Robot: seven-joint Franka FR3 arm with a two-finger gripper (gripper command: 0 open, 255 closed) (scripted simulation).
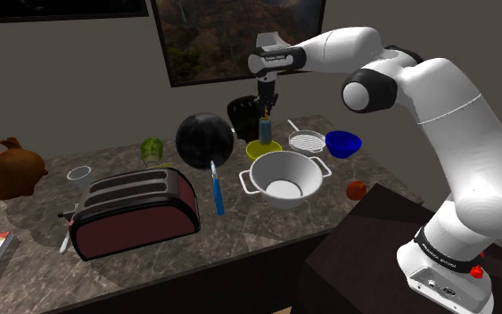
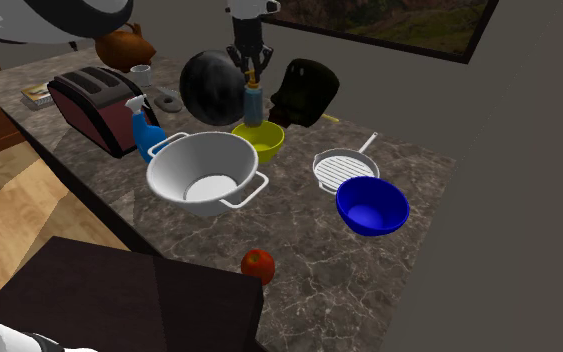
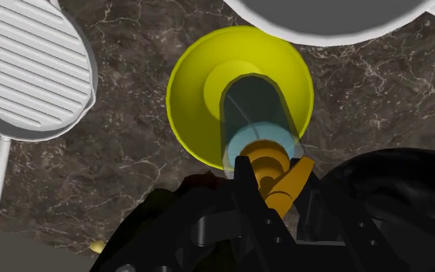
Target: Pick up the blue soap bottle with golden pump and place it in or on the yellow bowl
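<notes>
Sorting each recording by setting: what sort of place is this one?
Most likely a kitchen: a dark stone counter carries a toaster, a white two-handled pot, a ridged grill pan and a blue bowl.

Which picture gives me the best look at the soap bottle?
The wrist view: the soap bottle is close up, over the yellow bowl. The shoulder and second exterior views show it small, under the gripper.

Dark marble counter (image 1: pixel 240 234), grey wall (image 1: pixel 70 89)
</notes>
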